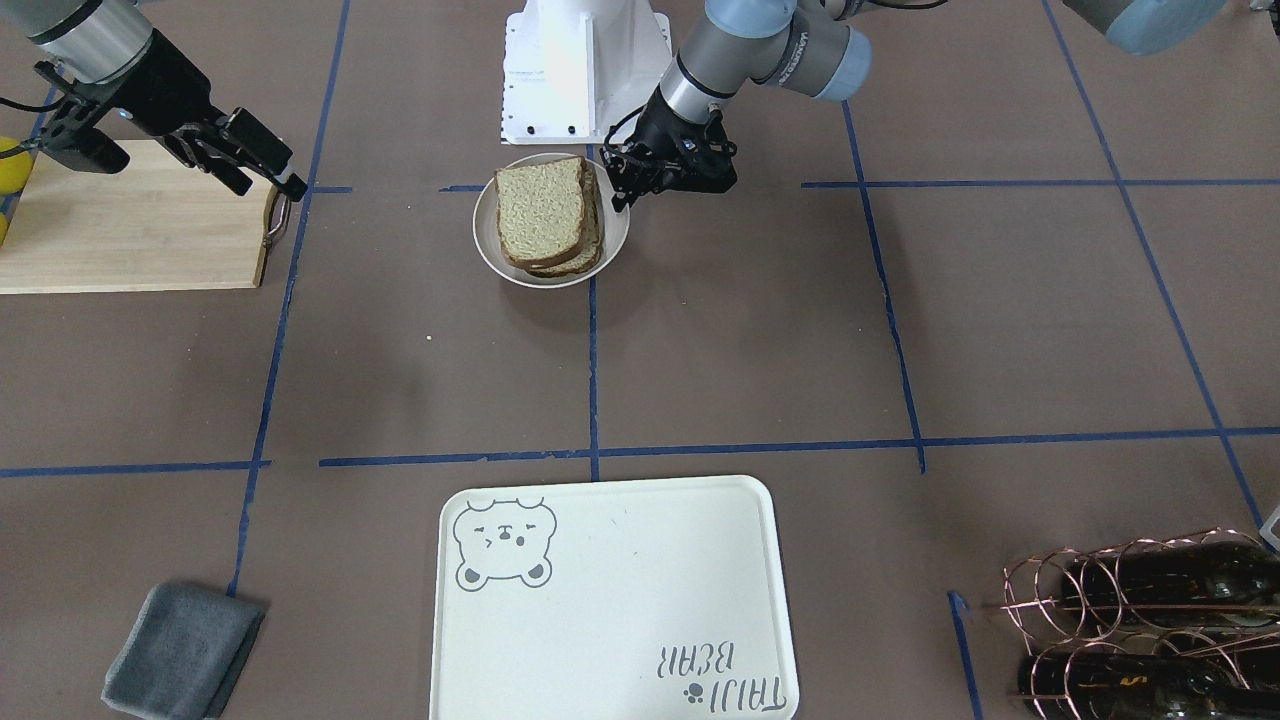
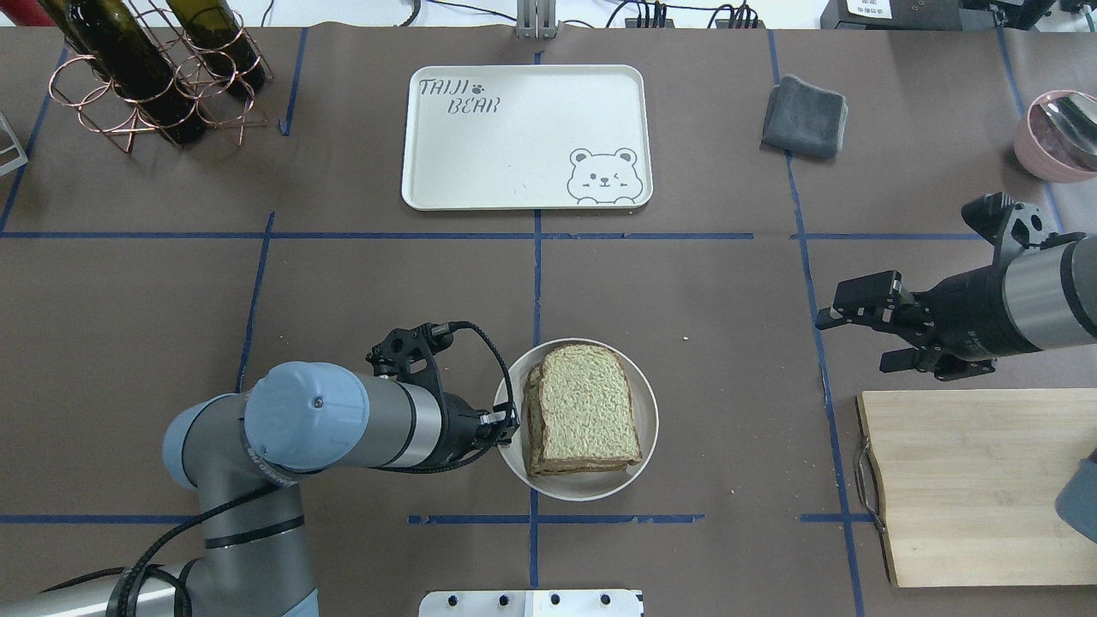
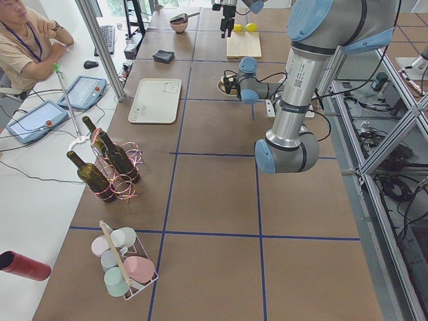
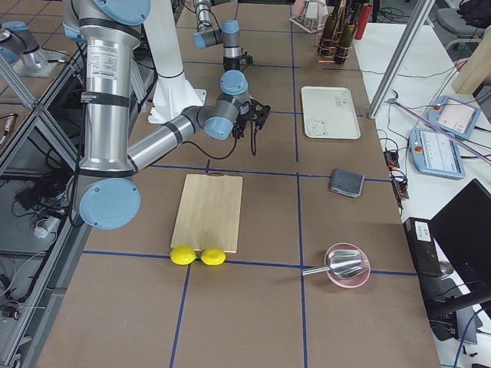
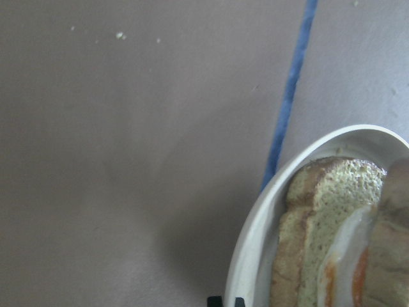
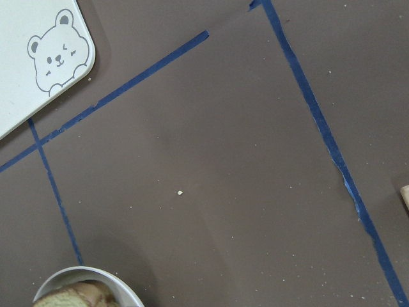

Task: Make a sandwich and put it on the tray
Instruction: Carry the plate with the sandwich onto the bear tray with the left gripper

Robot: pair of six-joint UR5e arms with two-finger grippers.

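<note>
left end effector (image 2: 507, 426) at plate's (image 2: 587, 490) 9 o'clock rim, grip can't tell; pinch firmly, carry sandwich (image 2: 587, 403) level to tray (image 2: 514, 146) at 12 o'clock.

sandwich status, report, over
Left pincer at plate rim, grip unclear; right pincer open near cutting board. Sandwich stacked on plate, not yet on tray. Nothing between them.

You see the sandwich (image 2: 583, 410) on the plate (image 2: 583, 490), on the robot's side of the table (image 2: 343, 283). The tray (image 2: 514, 146) lies across from it, well apart, on your side. The cutting board (image 2: 968, 480) lies to the robot's right of the plate.
</note>
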